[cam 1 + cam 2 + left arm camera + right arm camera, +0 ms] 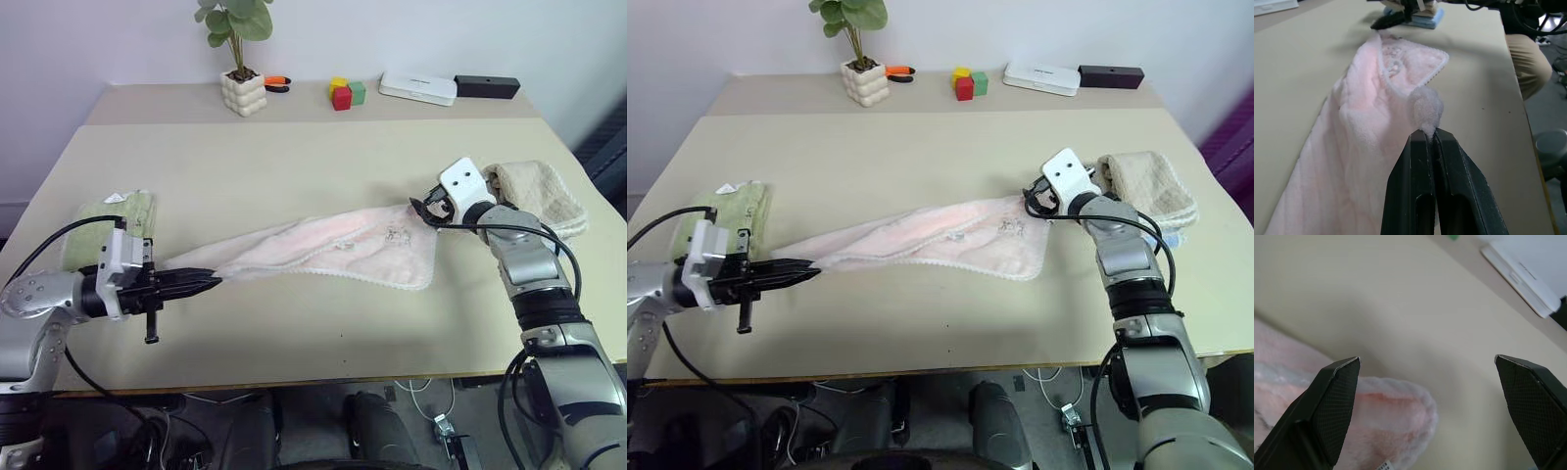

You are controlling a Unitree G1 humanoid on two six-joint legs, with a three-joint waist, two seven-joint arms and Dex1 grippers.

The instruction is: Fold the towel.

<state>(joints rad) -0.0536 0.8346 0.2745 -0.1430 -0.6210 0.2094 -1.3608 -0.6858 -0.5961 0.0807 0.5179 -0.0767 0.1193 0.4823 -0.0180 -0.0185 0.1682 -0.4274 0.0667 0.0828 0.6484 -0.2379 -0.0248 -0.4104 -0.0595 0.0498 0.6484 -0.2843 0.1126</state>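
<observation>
The pale pink towel (pixel 333 250) lies stretched across the middle of the table, bunched into a narrow strip toward its left end. My left gripper (pixel 217 283) is shut on that left end, holding the tip a little above the table; the left wrist view shows a tuft of towel (pixel 1426 110) pinched between the closed fingers. The wide right end lies flat, with a small dark printed mark (pixel 396 233). My right gripper (pixel 426 209) stands open just over the far right corner of the towel (pixel 1386 411), nothing between its fingers.
A folded beige towel (pixel 539 196) lies right behind the right gripper. A folded light green towel (pixel 118 211) lies near the left arm. Along the back stand a potted plant (pixel 243 93), coloured blocks (pixel 345 93), a white box (pixel 418 87) and a black box (pixel 487 86).
</observation>
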